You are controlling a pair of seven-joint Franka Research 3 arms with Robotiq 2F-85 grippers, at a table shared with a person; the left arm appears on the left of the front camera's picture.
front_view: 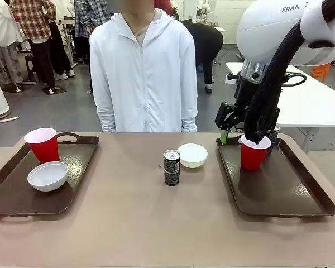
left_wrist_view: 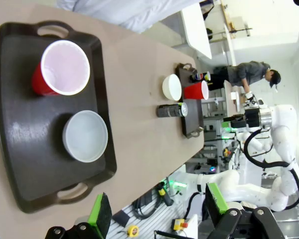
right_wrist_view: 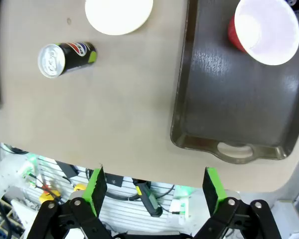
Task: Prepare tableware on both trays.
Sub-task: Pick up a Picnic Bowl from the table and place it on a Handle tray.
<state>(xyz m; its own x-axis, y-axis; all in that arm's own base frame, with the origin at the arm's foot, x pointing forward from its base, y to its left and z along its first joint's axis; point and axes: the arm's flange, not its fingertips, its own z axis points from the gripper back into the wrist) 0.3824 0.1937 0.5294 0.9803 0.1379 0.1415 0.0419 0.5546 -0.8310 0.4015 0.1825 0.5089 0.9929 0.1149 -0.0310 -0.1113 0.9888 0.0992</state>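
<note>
The left gripper (left_wrist_view: 158,206) is held wide apart and empty; ahead of it the left tray (left_wrist_view: 20,149) is loaded with a red cup (left_wrist_view: 62,67) and a white bowl (left_wrist_view: 85,136). A can (front_view: 172,166) and a second bowl (front_view: 192,155) are seen on the table (front_view: 128,223) between the trays. The right gripper (right_wrist_view: 154,184) is likewise spread and empty, with the right tray (right_wrist_view: 229,109) and second cup (right_wrist_view: 264,30) just ahead. The narrow can could be toppled by an off-centre pinch. The cable (front_view: 271,89) hanging by that cup is shown from the front, its empty inside from the wrist.

White arm (front_view: 271,25), black ribbed cable (front_view: 269,95), green-padded fingers (right_wrist_view: 95,185)
</note>
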